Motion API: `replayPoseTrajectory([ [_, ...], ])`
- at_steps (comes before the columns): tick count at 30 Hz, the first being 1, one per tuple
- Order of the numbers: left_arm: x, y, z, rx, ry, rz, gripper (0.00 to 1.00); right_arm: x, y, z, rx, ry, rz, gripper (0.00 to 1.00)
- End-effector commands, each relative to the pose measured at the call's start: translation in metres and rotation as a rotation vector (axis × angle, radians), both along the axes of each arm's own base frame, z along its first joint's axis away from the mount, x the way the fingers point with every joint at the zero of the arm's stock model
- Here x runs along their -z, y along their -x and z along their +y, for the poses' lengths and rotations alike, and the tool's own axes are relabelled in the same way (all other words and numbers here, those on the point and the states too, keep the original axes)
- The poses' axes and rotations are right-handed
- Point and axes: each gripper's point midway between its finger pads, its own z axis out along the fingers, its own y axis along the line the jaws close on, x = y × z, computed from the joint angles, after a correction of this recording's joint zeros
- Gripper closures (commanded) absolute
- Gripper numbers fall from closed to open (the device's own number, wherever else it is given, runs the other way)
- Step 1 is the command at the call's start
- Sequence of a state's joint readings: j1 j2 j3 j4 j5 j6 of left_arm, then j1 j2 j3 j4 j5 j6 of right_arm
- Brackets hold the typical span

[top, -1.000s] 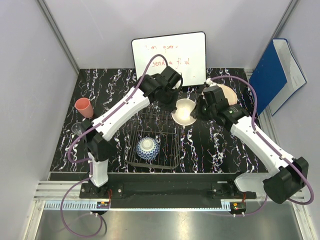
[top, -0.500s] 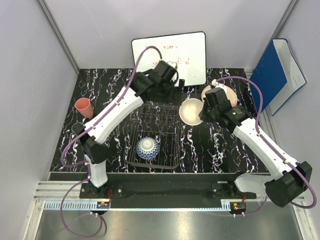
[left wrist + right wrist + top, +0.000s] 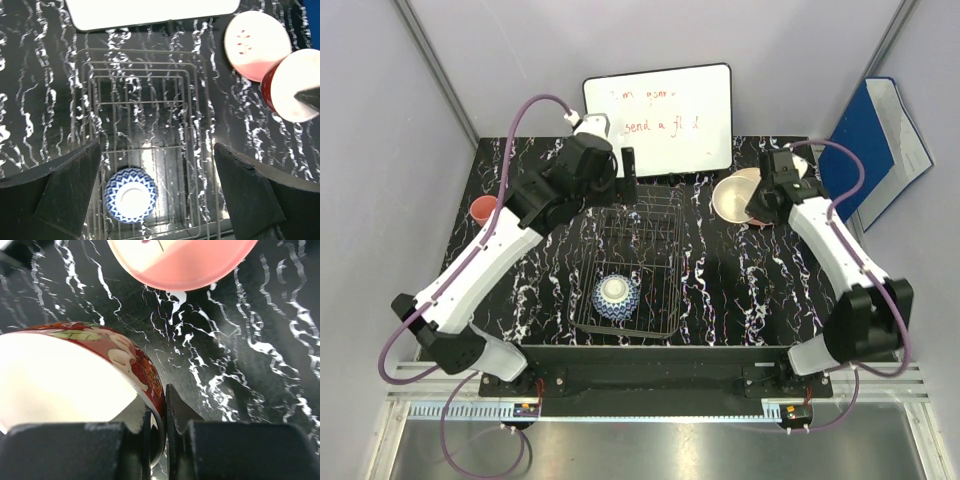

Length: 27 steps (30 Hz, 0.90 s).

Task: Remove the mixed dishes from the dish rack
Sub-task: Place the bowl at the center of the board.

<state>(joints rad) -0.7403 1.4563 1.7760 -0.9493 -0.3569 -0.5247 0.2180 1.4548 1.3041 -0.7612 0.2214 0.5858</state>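
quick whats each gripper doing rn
left gripper: open, holding nothing
right gripper: shut on the rim of the cream bowl

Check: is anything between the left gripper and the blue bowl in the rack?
Nothing visible. The open left gripper hangs above the rack, and the blue bowl sits alone at the rack's near end, with only bare wires around it.

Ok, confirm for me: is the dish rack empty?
No, the blue-and-white bowl sits inside the dish rack at its near end.
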Motion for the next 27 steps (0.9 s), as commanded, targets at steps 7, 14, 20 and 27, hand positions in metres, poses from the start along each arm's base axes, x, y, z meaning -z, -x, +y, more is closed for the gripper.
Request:
replayPoseTrajectory([
  [7,0.044,0.009,0.015,-0.054,-0.019,0.023,0.01,0.03,-0.058,0.031,0.009,-0.119,0.019,1.0],
  [14,0.076,0.02,0.017,-0.031,-0.033,0.074,0.01,0.088,-0.044,0.033,0.018,-0.123,0.132,1.0],
  [20,0.085,0.022,0.018,-0.029,-0.041,0.089,0.01,0.12,-0.035,0.034,0.016,-0.129,0.19,1.0],
  [27,0.093,0.024,0.019,-0.031,-0.048,0.105,0.01,0.145,-0.029,0.038,0.006,-0.14,0.234,1.0],
])
